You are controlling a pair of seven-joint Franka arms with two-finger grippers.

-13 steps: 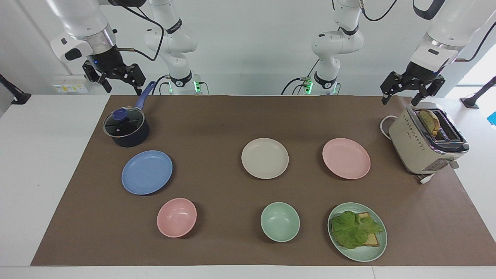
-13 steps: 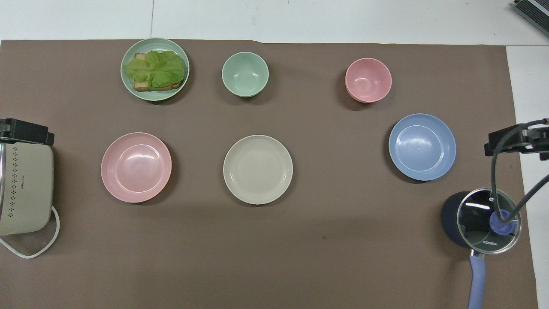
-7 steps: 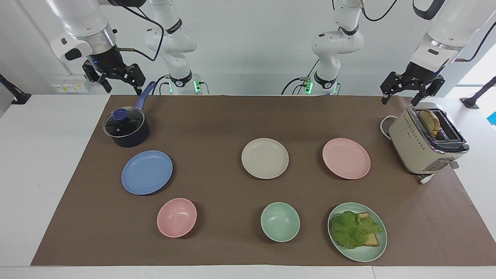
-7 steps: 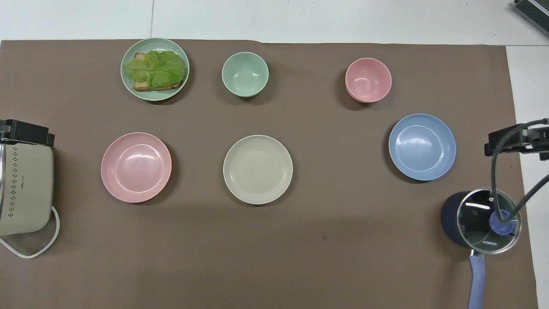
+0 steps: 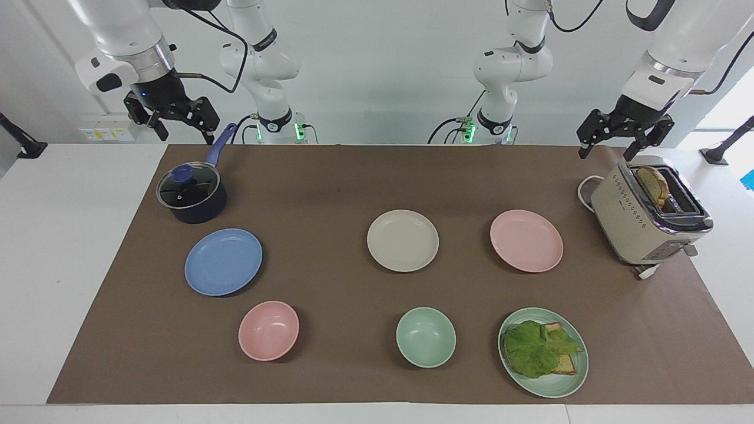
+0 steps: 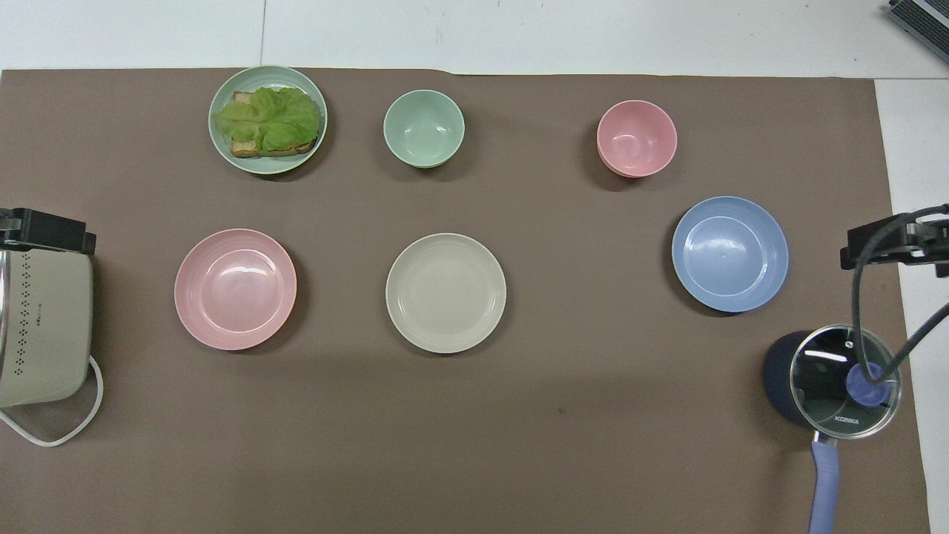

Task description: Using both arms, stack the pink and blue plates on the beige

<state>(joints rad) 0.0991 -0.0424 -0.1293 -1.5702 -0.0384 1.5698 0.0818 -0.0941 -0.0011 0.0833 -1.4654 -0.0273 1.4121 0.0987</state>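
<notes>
Left hand [image 5: 609, 152] raised over toaster [image 5: 648, 215], fingers spread, empty, right hand [image 5: 185, 135] likewise near saucepan.

Bright, even light, sharp (soft shadows)

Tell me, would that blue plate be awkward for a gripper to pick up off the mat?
Probably a little. The blue plate lies flat on the brown mat with only a shallow rim, so fingers would likely have to pinch its edge. It looks like stiff glossy plastic, so probably light and not floppy. Held by one edge, it might tilt.
</notes>
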